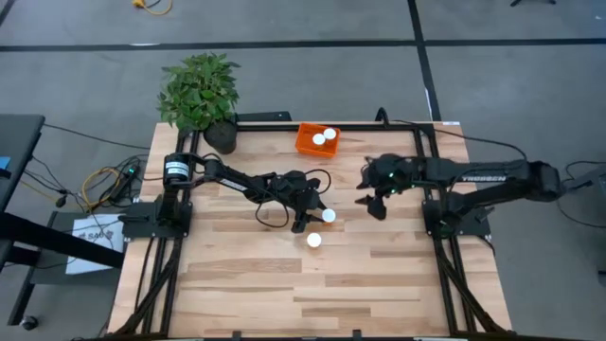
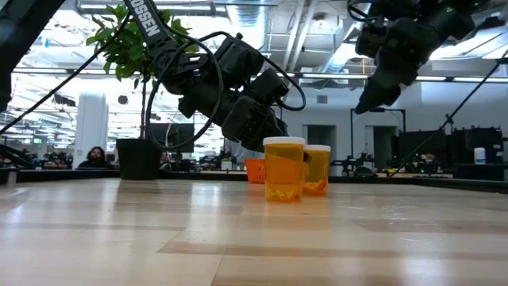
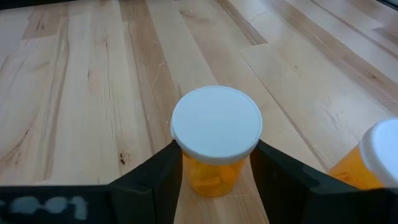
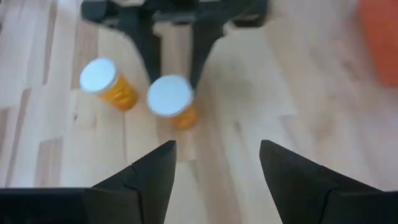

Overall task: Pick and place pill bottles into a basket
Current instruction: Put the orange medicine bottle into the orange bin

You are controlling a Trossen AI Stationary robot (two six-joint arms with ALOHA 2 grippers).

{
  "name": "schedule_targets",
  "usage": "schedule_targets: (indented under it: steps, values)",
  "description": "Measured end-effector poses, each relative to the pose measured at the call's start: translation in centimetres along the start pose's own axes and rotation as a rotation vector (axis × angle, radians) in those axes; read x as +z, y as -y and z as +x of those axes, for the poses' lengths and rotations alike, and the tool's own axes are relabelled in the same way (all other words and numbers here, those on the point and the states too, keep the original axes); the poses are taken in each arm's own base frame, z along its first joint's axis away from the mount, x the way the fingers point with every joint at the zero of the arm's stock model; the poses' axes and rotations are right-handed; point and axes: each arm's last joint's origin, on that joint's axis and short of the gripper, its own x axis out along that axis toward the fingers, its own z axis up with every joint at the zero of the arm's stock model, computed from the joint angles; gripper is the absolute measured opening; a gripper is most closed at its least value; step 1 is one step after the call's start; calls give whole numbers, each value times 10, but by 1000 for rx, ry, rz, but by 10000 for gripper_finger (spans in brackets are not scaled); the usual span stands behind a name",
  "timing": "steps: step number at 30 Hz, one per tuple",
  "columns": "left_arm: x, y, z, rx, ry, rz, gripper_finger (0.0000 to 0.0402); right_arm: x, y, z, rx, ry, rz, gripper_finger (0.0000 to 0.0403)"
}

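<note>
Two pill bottles with white caps and orange bodies stand on the wooden table. One [image 1: 329, 215] is between the fingers of my left gripper [image 1: 318, 216]; it also shows in the left wrist view [image 3: 216, 124] and the low view [image 2: 319, 167]. The other [image 1: 313, 240] stands free on its base just nearer the front [image 2: 283, 169]. Two more white-capped bottles [image 1: 325, 137] sit in the orange basket [image 1: 305, 144] at the far edge. My right gripper [image 1: 374, 202] hangs open and empty above the table, to the right of the bottles [image 4: 217, 168]. My left gripper pinches the bottle's orange body [image 3: 211, 177] just under the white cap, one finger [image 3: 155, 183] on each side. The fingers come from the table's left, slanting down. The bottle is upright, its base level with the other bottle's on the table.
A potted plant [image 1: 199, 90] in a black pot [image 1: 220, 135] stands at the far left corner, left of the basket. Bare wood lies toward the near edge [image 1: 303, 294]. A person [image 2: 95, 156] sits in the room far behind the table.
</note>
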Motion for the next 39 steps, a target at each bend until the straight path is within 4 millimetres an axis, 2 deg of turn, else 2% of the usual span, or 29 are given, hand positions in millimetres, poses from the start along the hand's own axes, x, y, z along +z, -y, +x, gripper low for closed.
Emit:
schedule_targets:
  steps: [6,11,15,23,39]
  values:
    - [0,0,0,0,0,0,169,-2,-15,36,18,-71,-41,194]
    - [0,1,1,20,-6,2,179,-4,-13,57,19,-108,-21,146]
    - [0,3,2,39,-16,16,195,-8,-12,67,17,-143,-17,99]
    - [1,5,2,59,-21,24,224,-4,-14,78,41,-103,-27,12]
    - [1,4,2,62,-19,24,229,-7,-15,97,85,-111,-20,1]
